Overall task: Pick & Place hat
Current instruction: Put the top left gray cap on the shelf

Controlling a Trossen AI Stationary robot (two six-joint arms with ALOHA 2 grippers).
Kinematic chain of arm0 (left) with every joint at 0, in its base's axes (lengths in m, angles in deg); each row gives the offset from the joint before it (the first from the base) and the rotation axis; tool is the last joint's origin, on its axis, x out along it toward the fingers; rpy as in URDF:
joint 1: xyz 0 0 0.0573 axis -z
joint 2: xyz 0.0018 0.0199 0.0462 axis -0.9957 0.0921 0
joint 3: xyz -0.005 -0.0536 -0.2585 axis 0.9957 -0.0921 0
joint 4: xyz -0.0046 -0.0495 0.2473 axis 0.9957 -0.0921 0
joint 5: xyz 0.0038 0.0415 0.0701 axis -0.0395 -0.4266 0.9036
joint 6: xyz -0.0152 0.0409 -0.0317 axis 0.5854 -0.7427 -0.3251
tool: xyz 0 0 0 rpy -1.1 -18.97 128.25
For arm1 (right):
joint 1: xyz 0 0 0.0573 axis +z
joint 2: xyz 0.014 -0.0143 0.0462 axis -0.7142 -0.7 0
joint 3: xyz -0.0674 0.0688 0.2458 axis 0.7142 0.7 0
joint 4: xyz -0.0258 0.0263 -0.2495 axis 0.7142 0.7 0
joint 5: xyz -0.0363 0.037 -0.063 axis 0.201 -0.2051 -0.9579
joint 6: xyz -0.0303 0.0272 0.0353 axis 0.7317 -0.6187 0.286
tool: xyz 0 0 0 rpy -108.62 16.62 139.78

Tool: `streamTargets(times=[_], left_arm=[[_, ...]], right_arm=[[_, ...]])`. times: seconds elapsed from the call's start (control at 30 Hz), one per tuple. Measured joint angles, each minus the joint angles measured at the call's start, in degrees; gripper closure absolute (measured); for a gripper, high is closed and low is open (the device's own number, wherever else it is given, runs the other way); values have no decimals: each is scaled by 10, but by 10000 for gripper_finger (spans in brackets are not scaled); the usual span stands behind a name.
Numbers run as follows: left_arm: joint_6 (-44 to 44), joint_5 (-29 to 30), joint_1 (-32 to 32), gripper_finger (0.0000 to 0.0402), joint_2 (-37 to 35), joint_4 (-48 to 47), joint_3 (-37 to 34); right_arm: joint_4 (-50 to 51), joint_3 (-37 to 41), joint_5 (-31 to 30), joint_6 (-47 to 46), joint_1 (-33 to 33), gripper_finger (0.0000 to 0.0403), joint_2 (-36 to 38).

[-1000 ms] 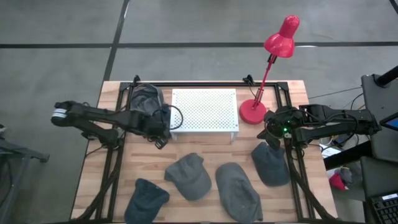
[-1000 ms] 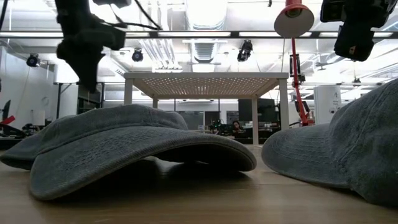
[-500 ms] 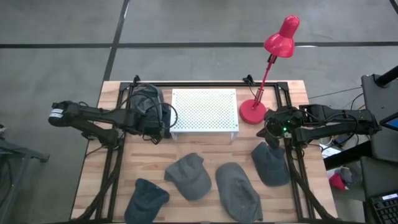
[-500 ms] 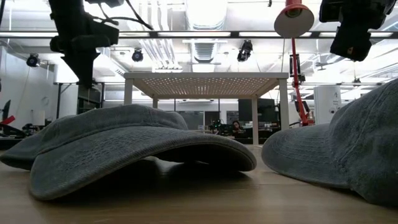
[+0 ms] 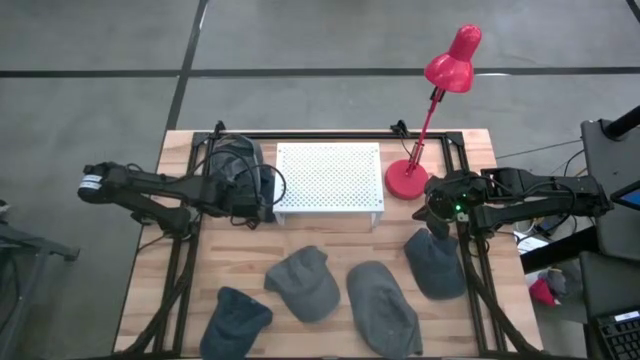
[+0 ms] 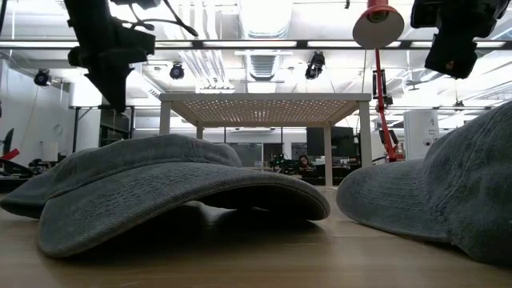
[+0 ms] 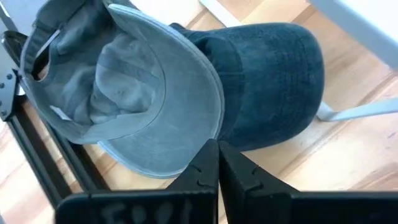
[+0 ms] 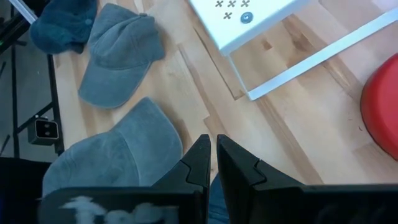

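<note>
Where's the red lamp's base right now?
In the high view, the red lamp's base sits at the table's back right, beside the white perforated stand.

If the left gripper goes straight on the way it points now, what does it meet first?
Probably the pale cap lying upturned on the dark blue cap. The left gripper, jaws shut, points at its brim; depth is unclear.

2 hats beside stand.

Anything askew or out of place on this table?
One oddity: in the far-left corner, two hats are piled loosely beside the white rack, the top one flipped inside-up. The four hats along the near edge lie crown-up.
</note>
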Motion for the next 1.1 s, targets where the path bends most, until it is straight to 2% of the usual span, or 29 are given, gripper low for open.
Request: streamTargets(times=[0.23, 0.37, 0.63, 0.8, 1.1], left_arm=[[0, -2, 0, 306, 0, 44, -37], [-7, -2, -1, 277, 0, 46, -43], [-16, 0, -13, 268, 0, 58, -54], [-17, 14, -22, 268, 0, 58, -66], [-47, 15, -45, 268, 0, 59, -71]], right_arm=[[0, 0, -12, 31, 0, 376, 0], [0, 0, -15, 51, 0, 376, 0], [-2, 0, -57, 92, 0, 376, 0], [-10, 12, -60, 95, 0, 376, 2], [-185, 109, -58, 96, 0, 376, 36]])
